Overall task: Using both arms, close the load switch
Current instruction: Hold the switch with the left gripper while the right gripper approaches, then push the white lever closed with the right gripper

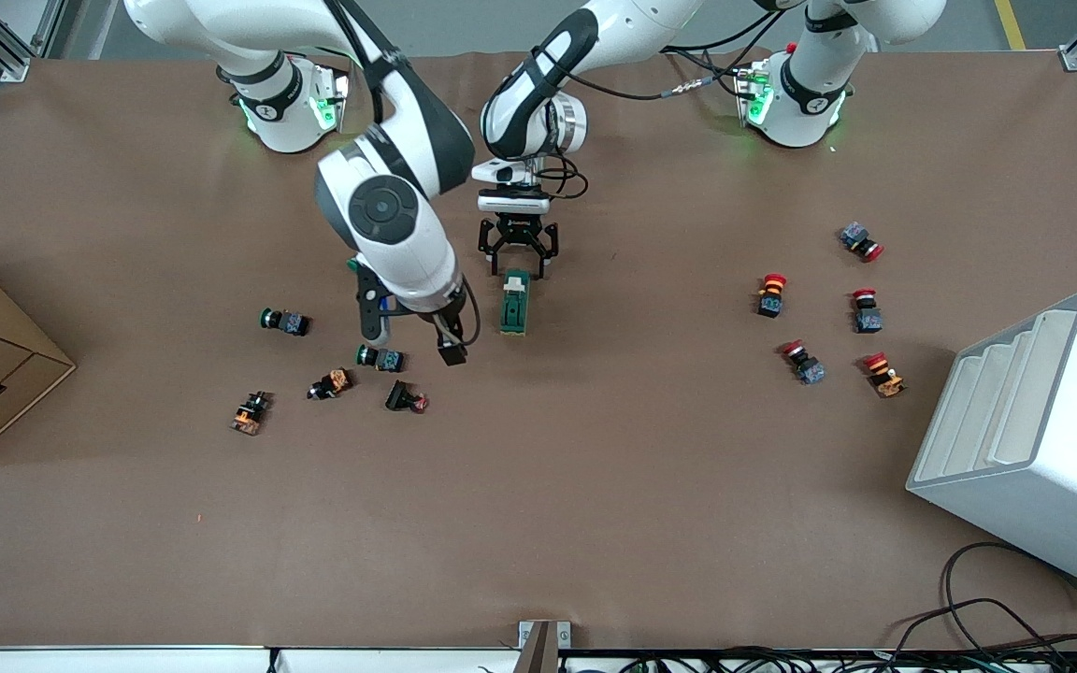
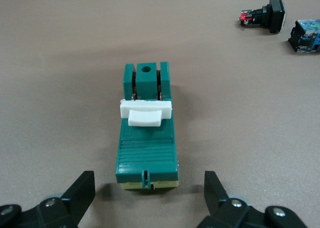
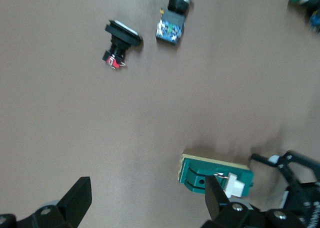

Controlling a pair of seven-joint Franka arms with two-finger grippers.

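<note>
Load switch [image 1: 514, 303] lies mid-table, white handle [image 2: 145, 111] on top, no gripper touching it.

Left gripper [image 1: 518, 258] at switch's 12 o'clock end, fingers spread wide, straddling line of body.

Right gripper [image 1: 417, 346] at switch's 8 o'clock, beside green push-button [image 1: 380, 357], fingers spread.

Step judged: approach, bracing not begun.

Next: left gripper descends, clamps green body; right gripper crosses toward 2 o'clock, pushes handle.

Load switch [image 2: 147, 138] on table, left claw [image 2: 149, 198] spread, apparently clear
</note>
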